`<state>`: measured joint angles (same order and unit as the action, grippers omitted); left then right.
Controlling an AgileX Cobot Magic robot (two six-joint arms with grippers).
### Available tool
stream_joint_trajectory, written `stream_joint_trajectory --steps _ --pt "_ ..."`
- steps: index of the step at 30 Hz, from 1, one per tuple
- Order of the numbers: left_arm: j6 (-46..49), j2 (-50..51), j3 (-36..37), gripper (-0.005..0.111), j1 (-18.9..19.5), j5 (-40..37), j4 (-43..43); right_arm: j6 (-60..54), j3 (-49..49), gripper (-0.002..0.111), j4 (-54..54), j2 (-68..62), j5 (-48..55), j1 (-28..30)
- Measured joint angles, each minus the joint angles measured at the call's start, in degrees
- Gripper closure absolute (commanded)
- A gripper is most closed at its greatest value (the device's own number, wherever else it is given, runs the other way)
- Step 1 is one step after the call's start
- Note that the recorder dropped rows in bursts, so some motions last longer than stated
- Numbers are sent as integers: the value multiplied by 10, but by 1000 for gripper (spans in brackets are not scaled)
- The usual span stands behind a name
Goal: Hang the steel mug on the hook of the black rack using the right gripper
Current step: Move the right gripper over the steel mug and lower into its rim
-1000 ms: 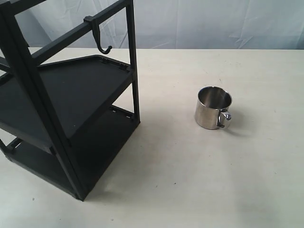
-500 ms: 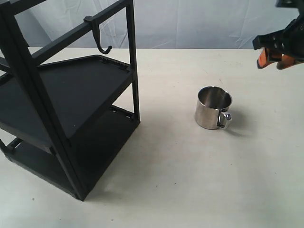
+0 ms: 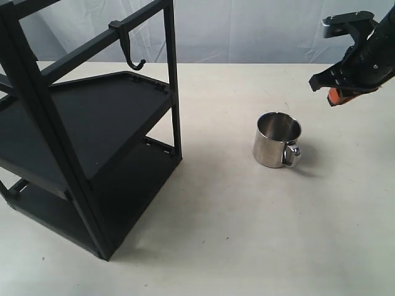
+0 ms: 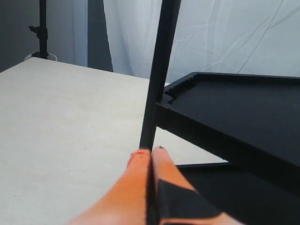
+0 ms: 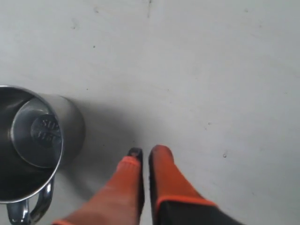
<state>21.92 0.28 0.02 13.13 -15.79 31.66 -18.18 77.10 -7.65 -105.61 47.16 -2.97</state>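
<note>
The steel mug [image 3: 276, 140] stands upright on the table right of centre, its handle [image 3: 292, 154] turned toward the front right; the right wrist view shows the mug [image 5: 35, 140] from above. My right gripper [image 3: 336, 94] hovers above and to the right of the mug, apart from it, fingers [image 5: 164, 173] shut with nothing between them. The black rack [image 3: 86, 123] fills the left side, and the hook [image 3: 129, 52] hangs from its upper bar. My left gripper [image 4: 151, 152] is shut beside a rack post [image 4: 157, 84] and is out of the exterior view.
The pale table [image 3: 247, 234] stretches between rack and mug. A white cloth backdrop [image 3: 259, 28] hangs behind the table. The rack's flat tray shelf [image 4: 234, 108] sits close to the left gripper.
The right gripper came into view at the upper right and has moved down and left toward the mug. Mug and rack stay put.
</note>
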Motion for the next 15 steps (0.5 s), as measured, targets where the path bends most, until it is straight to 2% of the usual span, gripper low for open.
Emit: stream_joint_trajectory --steps 10,13,15 --pt "0 0 0 105 0 0 0 1 0 107 -27 0 2 -4" --pt "0 0 0 105 0 0 0 -24 7 94 -65 0 28 -4" --pt "0 0 0 105 0 0 0 -69 19 76 -116 0 63 -4"
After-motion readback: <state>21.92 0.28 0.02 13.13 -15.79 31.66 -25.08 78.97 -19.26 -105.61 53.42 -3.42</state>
